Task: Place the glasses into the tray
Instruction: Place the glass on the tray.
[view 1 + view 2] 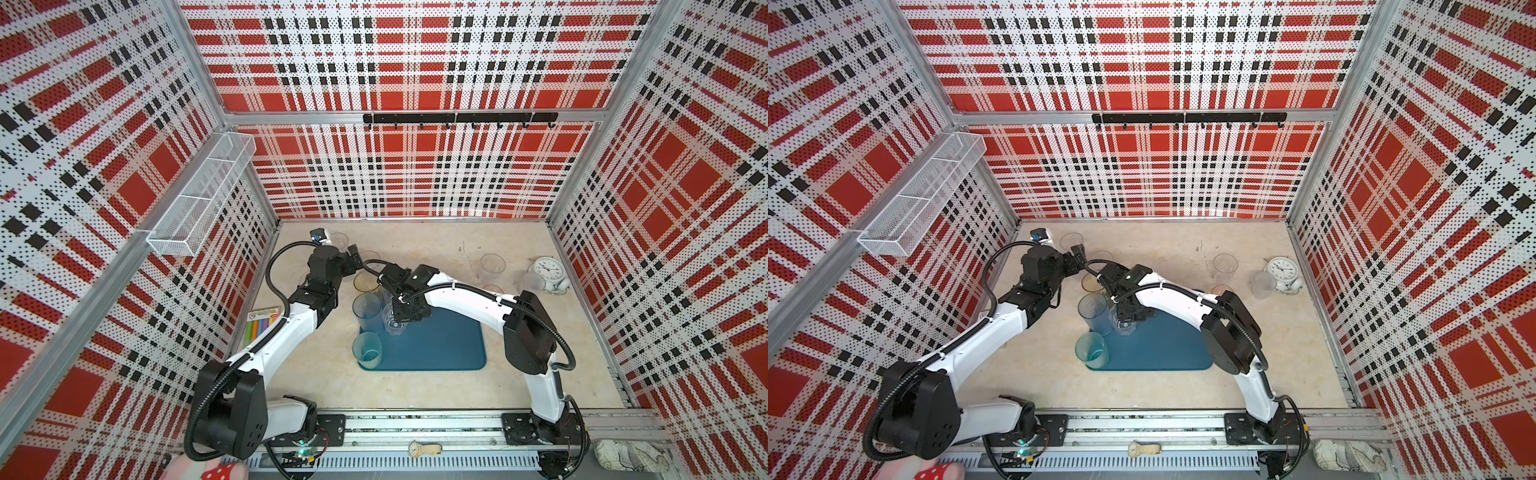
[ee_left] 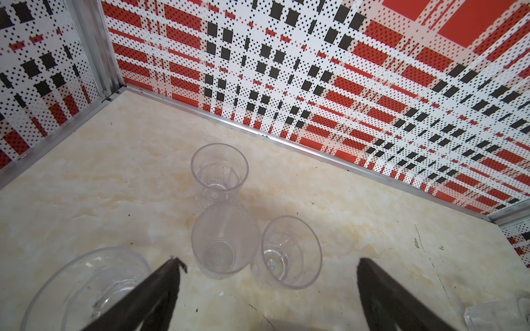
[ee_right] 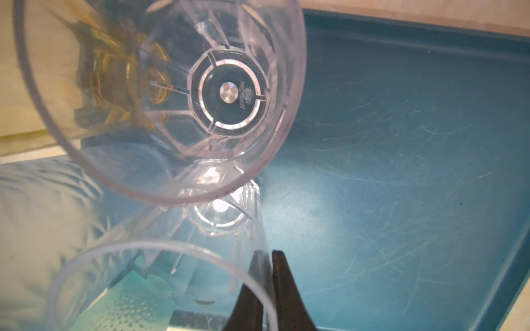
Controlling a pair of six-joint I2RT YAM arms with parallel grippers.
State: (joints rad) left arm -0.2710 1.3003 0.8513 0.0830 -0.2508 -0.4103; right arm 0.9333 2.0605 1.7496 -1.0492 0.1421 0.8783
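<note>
Desk: Whereabouts of the glasses?

Field: Centre stage, a clear faceted glass pinched at the rim by the right hand, one finger inside the wall, one outside, over the far-left part of the teal-blue tray. Resting on the tray or held just above it: impossible to tell. Just beside it, a second clear faceted glass, upright on the tray near the corner.

Desk: Along the tray's left edge?

Field: Seen in both top views, a tall grey-blue glass at the far corner and a teal glass at the near corner, both upright. Just past the tray, on the bare cream counter, an amber glass.

Desk: And the left hand?

Field: Left hand spread wide, gripping nothing, poised over the counter's far-left corner. Below it, three clear glasses close together, plus a broader clear glass partly hidden by one finger.

Desk: Anything further out?

Field: Well apart from the tray, on the counter's right side: a clear glass, a pinkish glass partly behind the right arm, a frosted glass just beside a white alarm clock. On the left wall, a white wire mesh basket. By the left wall, a pack of coloured sticks. On the front rail, a wristwatch.
</note>
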